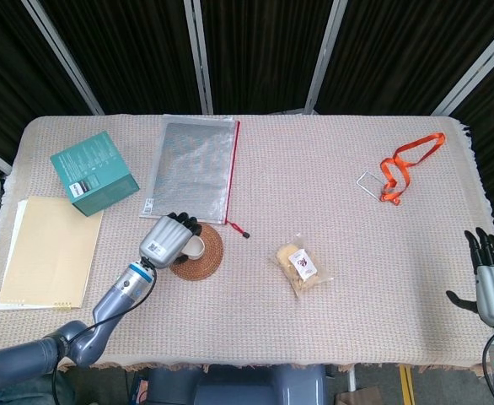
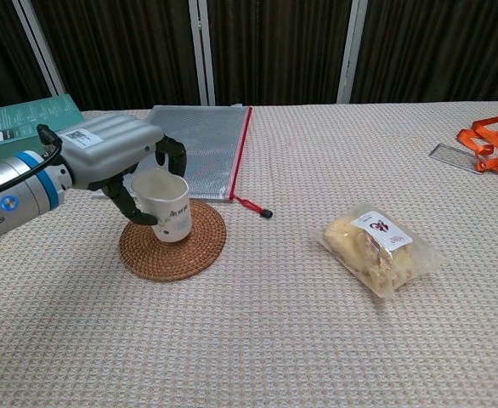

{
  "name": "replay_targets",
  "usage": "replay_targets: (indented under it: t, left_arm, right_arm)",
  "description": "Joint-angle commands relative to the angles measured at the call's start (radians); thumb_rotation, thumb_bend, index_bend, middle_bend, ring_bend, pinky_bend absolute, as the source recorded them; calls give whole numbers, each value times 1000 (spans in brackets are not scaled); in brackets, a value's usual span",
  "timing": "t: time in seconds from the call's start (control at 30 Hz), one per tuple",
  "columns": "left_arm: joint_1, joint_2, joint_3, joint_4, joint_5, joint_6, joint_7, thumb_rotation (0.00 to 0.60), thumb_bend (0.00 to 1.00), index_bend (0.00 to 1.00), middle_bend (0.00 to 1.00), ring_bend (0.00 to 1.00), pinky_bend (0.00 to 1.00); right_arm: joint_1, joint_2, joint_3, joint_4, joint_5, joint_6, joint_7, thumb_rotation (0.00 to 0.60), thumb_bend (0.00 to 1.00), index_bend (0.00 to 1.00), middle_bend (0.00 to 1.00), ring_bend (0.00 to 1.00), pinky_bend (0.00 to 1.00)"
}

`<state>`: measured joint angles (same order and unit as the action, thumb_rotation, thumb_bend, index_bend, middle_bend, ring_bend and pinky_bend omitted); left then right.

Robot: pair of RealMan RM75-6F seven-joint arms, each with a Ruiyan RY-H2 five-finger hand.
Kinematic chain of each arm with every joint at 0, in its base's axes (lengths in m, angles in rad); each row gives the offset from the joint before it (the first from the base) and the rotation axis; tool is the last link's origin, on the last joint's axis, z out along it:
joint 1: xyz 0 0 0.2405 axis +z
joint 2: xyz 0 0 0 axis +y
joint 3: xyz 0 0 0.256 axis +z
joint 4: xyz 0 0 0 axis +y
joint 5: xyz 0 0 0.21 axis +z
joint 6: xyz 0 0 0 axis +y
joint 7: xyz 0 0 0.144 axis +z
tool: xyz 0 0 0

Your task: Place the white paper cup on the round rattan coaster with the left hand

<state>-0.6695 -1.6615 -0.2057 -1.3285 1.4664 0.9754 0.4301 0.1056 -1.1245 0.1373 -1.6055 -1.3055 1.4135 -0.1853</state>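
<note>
The white paper cup stands upright on the round rattan coaster, toward its left half. My left hand wraps around the cup from the left, fingers curled over its far side and thumb on the near side. In the head view the hand hides only the cup's left edge. My right hand hangs past the table's right edge with its fingers spread and nothing in it; the chest view does not show it.
A mesh zip pouch lies just behind the coaster, its red pull to the right. A teal box and a yellow folder sit left. A snack bag lies right of the coaster; an orange lanyard far right.
</note>
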Motion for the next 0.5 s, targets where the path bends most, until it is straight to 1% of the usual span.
replay_targets:
  t: [0.03,0.07,0.1,0.13,0.2,0.23,0.3,0.4,0.5]
  left_arm:
    - [-8,-14,6,15,-7,1,4,600,29,353,251,251,453]
    - [-10,-18,8,18,-13,-1,5,600,17,299,178,196,419]
    - [-11,-20,11,15,-27,-11,11,600,5,201,80,106,337]
    - [-12,-17,14,7,-43,-23,26,600,0,105,16,36,239]
    - [-13,-8,18,-17,-72,-39,63,600,0,17,0,0,103]
    - [-13,-4,18,-33,-81,-37,80,600,0,1,0,0,57]
    - [-11,6,17,-64,-86,-19,99,600,0,0,0,0,15]
    - [-3,36,15,-113,-80,19,112,600,0,0,0,0,0]
    - [22,96,11,-182,-70,76,116,600,0,0,0,0,0]
  right_arm:
    - [0,1,1,2,3,-1,3,600,0,0,0,0,0]
    - [0,2,1,2,4,-2,4,600,0,0,0,0,0]
    - [0,2,1,2,4,-2,4,600,0,0,0,0,0]
    - [-1,3,1,2,4,-1,5,600,0,0,0,0,0]
    - [-1,4,0,1,2,1,6,600,0,0,0,0,0]
    - [-2,4,0,0,1,2,6,600,0,0,0,0,0]
    - [-2,5,-1,-2,0,4,7,600,0,0,0,0,0]
    - [-3,7,-2,-5,-4,6,10,600,0,0,0,0,0]
    - [-4,10,-5,-9,-11,8,15,600,0,0,0,0,0]
